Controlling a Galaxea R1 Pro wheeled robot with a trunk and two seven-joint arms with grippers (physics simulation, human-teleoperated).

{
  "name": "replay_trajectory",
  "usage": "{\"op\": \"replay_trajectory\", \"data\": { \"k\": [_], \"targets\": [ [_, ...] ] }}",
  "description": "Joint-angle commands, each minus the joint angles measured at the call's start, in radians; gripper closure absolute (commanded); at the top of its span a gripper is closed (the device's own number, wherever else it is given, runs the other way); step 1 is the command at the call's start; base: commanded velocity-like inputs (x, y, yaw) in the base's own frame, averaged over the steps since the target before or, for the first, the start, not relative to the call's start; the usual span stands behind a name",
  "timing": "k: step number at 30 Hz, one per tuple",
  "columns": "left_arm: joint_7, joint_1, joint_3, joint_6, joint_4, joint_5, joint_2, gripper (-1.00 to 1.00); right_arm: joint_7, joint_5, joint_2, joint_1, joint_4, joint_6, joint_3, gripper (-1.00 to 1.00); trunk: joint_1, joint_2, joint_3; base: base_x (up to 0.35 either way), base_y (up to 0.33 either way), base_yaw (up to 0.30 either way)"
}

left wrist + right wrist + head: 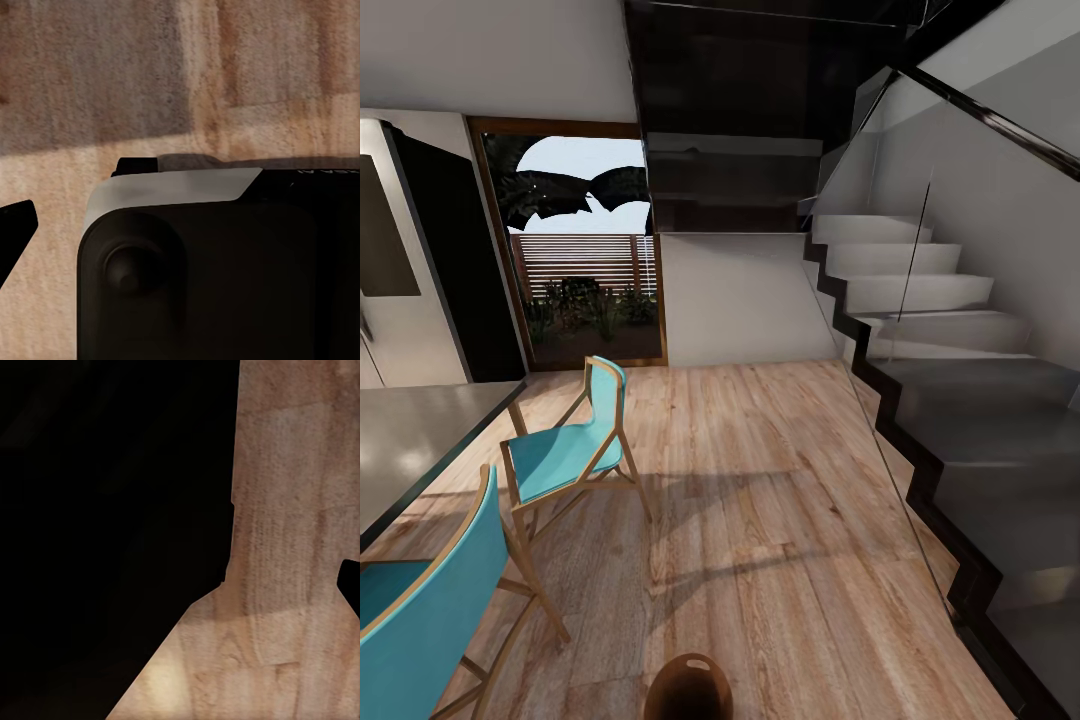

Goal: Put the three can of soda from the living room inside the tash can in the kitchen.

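We stand on the light wood-plank floor of the kitchen, in transit, with the small round brown bin just below us at the bottom edge of the head view, its dark inside and slot cut-out facing up. No orange soda can is in sight here, so we judge this to be a travelling step between the living room and the bin, and we cannot tell from this spot how many cans are already inside.

To our left sit two turquoise-seated chairs with pale wooden frames, tucked beside the dark grey countertop, and behind them the tall stainless-steel fridge. To our right the white staircase with black stringer and glass balustrade runs close along the floor; its glass edge is hard to read and would be the thing to clip. Ahead, the wood-framed glass door shows a garden.

Between the chairs and the stairs lies a broad lane of bare planks, room enough to turn and roll.

Both wrist views look down on floor past dark robot bodywork; we cannot tell whether either gripper's fingers are apart or together. The next move, we judge, calls for steering the base down that lane, keeping off the nearer chair's legs.
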Motion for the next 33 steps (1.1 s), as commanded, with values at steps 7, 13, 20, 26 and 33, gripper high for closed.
{"op": "replay_trajectory", "data": {
  "k": [7, 13, 20, 26, 33],
  "targets": [
    [0.0, 0.0, 0.0, 0.0, 0.0, 0.0, 0.0, -1.0, 0.0, 0.0, 0.0, 0.0, 0.0, 0.0, 0.0, -1.0, 0.0, 0.0, 0.0, 0.0, 0.0, 0.0],
    [0.0, 0.0, 0.0, 0.0, 0.0, 0.0, 0.0, -1.0, 0.0, 0.0, 0.0, 0.0, 0.0, 0.0, 0.0, -1.0, 0.0, 0.0, 0.0, 0.0, 0.0, 0.0],
    [0.0, 0.0, 0.0, 0.0, 0.0, 0.0, 0.0, -1.0, 0.0, 0.0, 0.0, 0.0, 0.0, 0.0, 0.0, -1.0, 0.0, 0.0, 0.0, 0.0, 0.0, 0.0],
    [0.0, 0.0, 0.0, 0.0, 0.0, 0.0, 0.0, -1.0, 0.0, 0.0, 0.0, 0.0, 0.0, 0.0, 0.0, -1.0, 0.0, 0.0, 0.0, 0.0, 0.0, 0.0],
    [0.0, 0.0, 0.0, 0.0, 0.0, 0.0, 0.0, -1.0, 0.0, 0.0, 0.0, 0.0, 0.0, 0.0, 0.0, -1.0, 0.0, 0.0, 0.0, 0.0, 0.0, 0.0]
  ]
}}
